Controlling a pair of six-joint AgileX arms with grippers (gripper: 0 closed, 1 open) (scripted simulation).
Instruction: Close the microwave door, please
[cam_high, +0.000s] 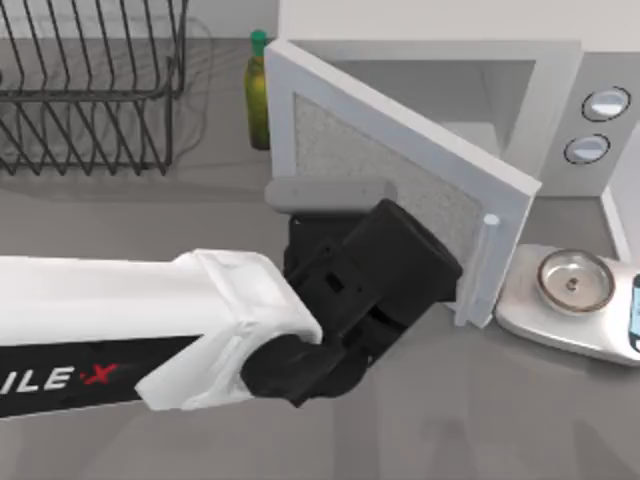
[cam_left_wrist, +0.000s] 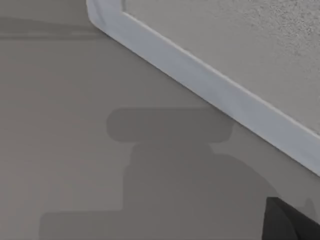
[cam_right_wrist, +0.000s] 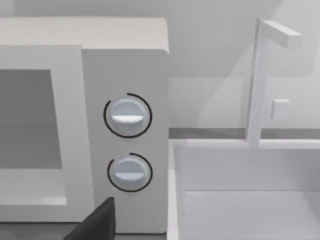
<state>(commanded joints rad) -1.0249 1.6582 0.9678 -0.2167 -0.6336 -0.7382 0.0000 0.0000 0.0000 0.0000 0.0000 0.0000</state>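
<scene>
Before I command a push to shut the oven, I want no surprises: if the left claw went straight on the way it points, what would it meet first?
Most likely the microwave door: the left claw sits right at its outer mesh face, near the handle. Contact can't be judged.

The door (cam_left_wrist: 210, 75) stands close in front of the camera, with its white frame running slantwise across the view. Inside the frame is the grey mesh window (cam_left_wrist: 240, 35), rough and speckled. Under the door lies the grey counter (cam_left_wrist: 60, 125), and a dark blocky shadow (cam_left_wrist: 170, 165) falls on it. A small black part (cam_left_wrist: 290, 222) shows at one corner.
</scene>
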